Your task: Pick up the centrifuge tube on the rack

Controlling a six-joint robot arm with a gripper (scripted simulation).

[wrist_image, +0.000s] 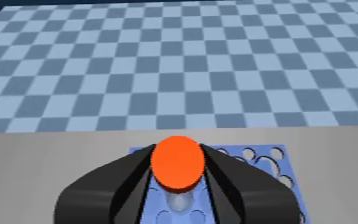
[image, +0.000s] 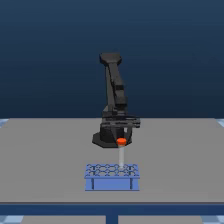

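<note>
The centrifuge tube [image: 121,156] stands upright over the light blue rack [image: 111,183], its orange-red cap [image: 121,141] uppermost and its pale body reaching down to the rack's top holes. My gripper [image: 121,135] hangs right above the rack, at the cap. In the wrist view the cap [wrist_image: 177,165] sits pressed between my two black fingers [wrist_image: 127,175], with the gripper [wrist_image: 177,150] shut on the tube. The whitish tube body [wrist_image: 181,202] and the rack [wrist_image: 264,160] show below the cap. Whether the tube's tip is still inside a hole I cannot tell.
The rack stands near the front edge of a grey table [image: 45,160], and the arm's black base [image: 107,137] is just behind it. Beyond the table edge lies a blue checkered floor [wrist_image: 175,65].
</note>
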